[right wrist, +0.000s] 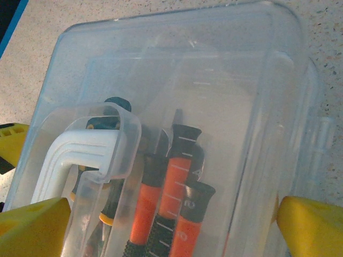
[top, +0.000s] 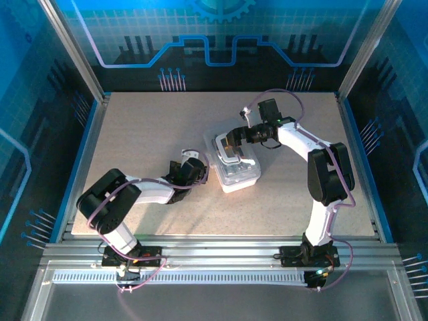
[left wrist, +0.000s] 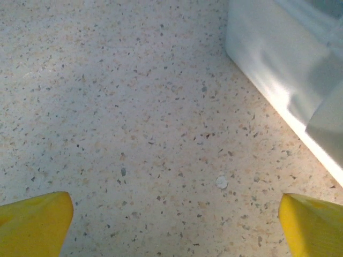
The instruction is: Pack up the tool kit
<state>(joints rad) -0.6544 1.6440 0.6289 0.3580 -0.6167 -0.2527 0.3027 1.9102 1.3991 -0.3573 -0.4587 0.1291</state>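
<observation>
Left of the table's centre, the left gripper (left wrist: pixel 171 225) is held low over the bare surface, its yellow fingers (left wrist: pixel 32 225) spread wide with nothing between them. Just to its right, the case (top: pixel 241 177) is seen standing flat near the table's middle. Its pale wall (left wrist: pixel 268 69) is caught in the upper right corner of the left wrist view. The right gripper (right wrist: pixel 171 225) is poised over the case from the far side, jaws fully parted and nothing grasped; whether its fingers touch the lid (right wrist: pixel 214 69) cannot be told. Through the clear lid, red-and-black screwdrivers (right wrist: pixel 171 187) are seen lying side by side inside, next to the white handle (right wrist: pixel 69 160).
</observation>
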